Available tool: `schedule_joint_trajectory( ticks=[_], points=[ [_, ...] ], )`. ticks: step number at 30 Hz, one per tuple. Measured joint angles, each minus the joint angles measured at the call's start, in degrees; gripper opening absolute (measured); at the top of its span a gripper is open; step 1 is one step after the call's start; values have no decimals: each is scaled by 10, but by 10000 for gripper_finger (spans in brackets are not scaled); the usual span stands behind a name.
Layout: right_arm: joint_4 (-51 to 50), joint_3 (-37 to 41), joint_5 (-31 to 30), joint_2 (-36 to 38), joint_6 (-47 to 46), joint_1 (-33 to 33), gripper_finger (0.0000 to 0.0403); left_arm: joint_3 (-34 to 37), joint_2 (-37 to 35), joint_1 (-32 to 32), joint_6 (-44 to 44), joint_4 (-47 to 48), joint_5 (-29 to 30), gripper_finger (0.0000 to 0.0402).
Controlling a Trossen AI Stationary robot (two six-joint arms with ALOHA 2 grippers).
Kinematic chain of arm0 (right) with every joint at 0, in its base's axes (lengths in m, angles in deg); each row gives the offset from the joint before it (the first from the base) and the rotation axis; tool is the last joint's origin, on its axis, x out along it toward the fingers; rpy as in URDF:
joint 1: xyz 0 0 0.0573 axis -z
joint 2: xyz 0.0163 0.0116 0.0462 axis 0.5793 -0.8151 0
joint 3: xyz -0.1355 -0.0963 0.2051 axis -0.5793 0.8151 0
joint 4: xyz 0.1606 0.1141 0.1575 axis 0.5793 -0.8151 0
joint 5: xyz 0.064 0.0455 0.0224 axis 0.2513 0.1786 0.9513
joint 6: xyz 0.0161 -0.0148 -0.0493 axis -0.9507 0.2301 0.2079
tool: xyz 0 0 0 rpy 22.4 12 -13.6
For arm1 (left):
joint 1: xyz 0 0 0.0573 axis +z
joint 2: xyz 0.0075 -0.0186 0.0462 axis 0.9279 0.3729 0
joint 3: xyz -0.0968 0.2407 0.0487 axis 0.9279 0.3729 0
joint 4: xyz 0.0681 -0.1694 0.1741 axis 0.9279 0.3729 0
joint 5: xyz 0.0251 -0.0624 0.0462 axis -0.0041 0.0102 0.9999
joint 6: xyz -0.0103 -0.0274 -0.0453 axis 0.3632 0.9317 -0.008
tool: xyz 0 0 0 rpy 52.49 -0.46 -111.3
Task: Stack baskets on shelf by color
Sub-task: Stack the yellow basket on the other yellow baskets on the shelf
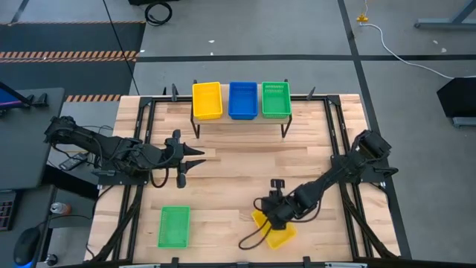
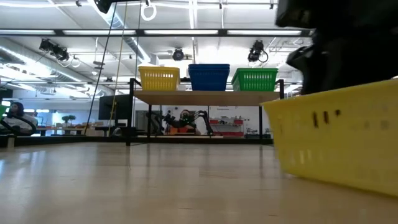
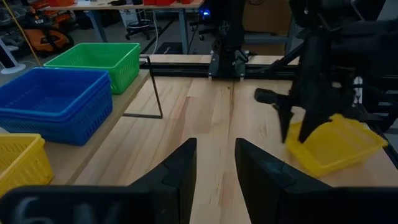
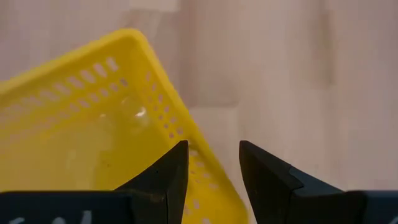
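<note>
Right wrist view: we find the right gripper [image 4: 213, 163] parted, straddling the yellow basket [image 4: 93, 130] rim. The high and left wrist views show the left gripper [image 1: 195, 158], parted and empty, near the shelf [image 1: 239, 121].

Five basket positions are counted. Three are found on one shelf [image 1: 238, 123]: a yellow stack [image 1: 207, 100], a blue stack [image 1: 242, 100] and a green stack [image 1: 275, 99]; how many baskets are nested in each cannot be told. Two single baskets are counted on the surface [image 1: 238, 186]: one green basket [image 1: 174, 226] and one yellow basket [image 1: 277, 232]. Two arms are counted, each with one claw: a left claw [image 1: 195, 158] and a right claw [image 1: 265, 217].
</note>
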Motion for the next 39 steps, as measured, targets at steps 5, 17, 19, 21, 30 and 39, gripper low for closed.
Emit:
schedule_joint_trajectory(
  ticks=[5,17,19,21,30,39],
  points=[
    [-1,0,-41,0,50,43,149,0,0,0,0,0,0,117],
    [-48,0,-168,0,103,197,149,0,0,0,0,0,0,117],
    [-34,0,-169,0,124,222,149,0,0,0,0,0,0,117],
    [-8,0,-169,0,144,244,149,0,0,0,-1,0,0,117],
    [-7,-54,-160,0,207,258,149,0,0,0,-3,0,0,117],
    [-169,-154,12,0,145,180,149,-1,0,0,-4,-7,-3,117]
  ],
)
